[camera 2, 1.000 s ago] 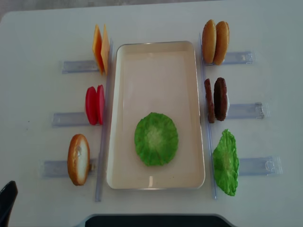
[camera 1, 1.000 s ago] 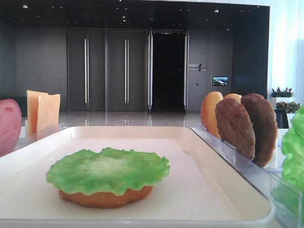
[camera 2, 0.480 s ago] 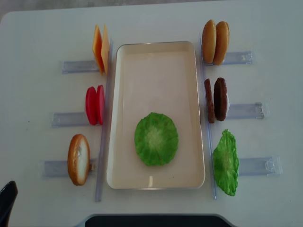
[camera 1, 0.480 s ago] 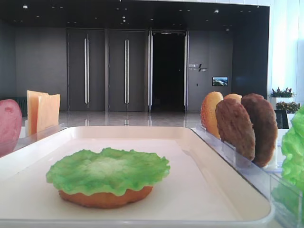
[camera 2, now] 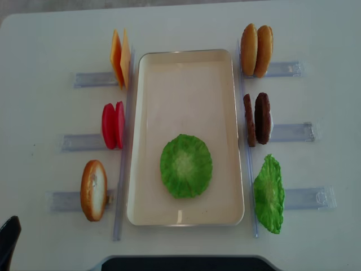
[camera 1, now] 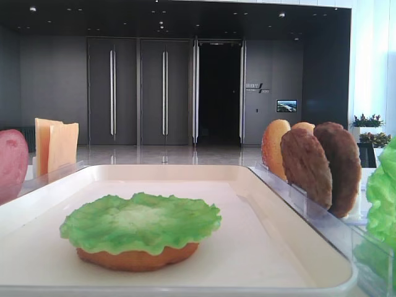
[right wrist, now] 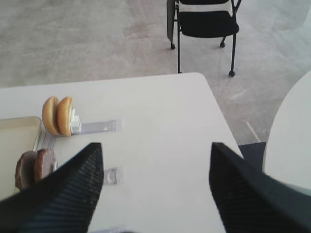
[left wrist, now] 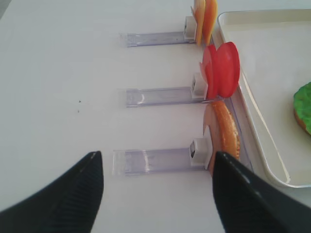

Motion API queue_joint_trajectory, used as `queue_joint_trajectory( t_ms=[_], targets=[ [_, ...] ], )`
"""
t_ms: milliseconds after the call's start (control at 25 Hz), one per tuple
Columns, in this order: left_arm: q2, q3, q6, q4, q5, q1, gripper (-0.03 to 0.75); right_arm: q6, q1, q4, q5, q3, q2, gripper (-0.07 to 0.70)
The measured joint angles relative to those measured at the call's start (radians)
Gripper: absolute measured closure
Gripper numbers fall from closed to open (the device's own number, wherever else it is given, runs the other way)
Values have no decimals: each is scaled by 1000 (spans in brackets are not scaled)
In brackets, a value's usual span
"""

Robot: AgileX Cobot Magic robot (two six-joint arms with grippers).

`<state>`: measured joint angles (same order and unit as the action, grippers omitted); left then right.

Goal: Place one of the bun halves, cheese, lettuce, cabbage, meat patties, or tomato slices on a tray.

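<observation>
Both jaws stand apart and empty: right gripper (right wrist: 154, 187) over the far right worktop, left gripper (left wrist: 156, 194) near the left racks. On the tray (camera 2: 186, 62), lettuce (camera 2: 186, 165) already covers a bun half (camera 1: 136, 258); cheese (camera 2: 120, 57), tomato slices (camera 2: 113, 125) and meat patties (camera 2: 257, 118) wait racked

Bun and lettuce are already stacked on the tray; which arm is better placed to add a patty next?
Probably the right. The dark brown round meat patties stand right of the cream-white tray, and the right gripper is open with them in view. The left gripper, also open, faces the opposite racks.
</observation>
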<state>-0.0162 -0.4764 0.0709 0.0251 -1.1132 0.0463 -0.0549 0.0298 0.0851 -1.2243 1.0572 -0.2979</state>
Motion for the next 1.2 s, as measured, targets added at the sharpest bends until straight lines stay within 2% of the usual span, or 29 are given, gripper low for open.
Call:
queue_joint_trajectory(
  t_ms=[200,400,680,1000,1200],
  targets=[
    [0,0,0,0,0,0,181,0,0,-19,-1,-183,167,184],
    [0,0,0,0,0,0,181,0,0,-40,-8,-296,302,184],
    [0,0,0,0,0,0,181,0,0,-85,-3,-388,307,184],
    [0,0,0,0,0,0,181,0,0,-85,67,-541,307,184],
    [0,0,0,0,0,0,181,0,0,-85,84,-549,307,184]
  ],
)
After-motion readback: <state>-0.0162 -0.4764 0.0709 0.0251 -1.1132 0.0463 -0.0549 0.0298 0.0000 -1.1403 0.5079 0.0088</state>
